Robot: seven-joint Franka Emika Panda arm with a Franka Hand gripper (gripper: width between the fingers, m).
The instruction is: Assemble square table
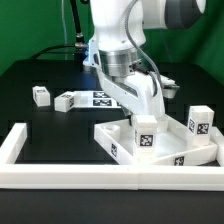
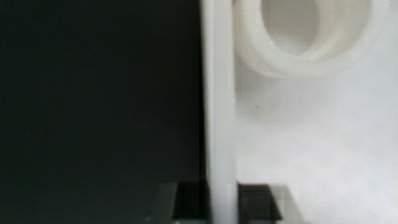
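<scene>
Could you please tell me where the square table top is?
In the exterior view, the square table top lies at the lower right, beside the white bar frame, its rim pinched by the gripper.

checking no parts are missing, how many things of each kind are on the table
legs: 4
top: 1
frame: 1
marker board: 1
total: 7
</scene>
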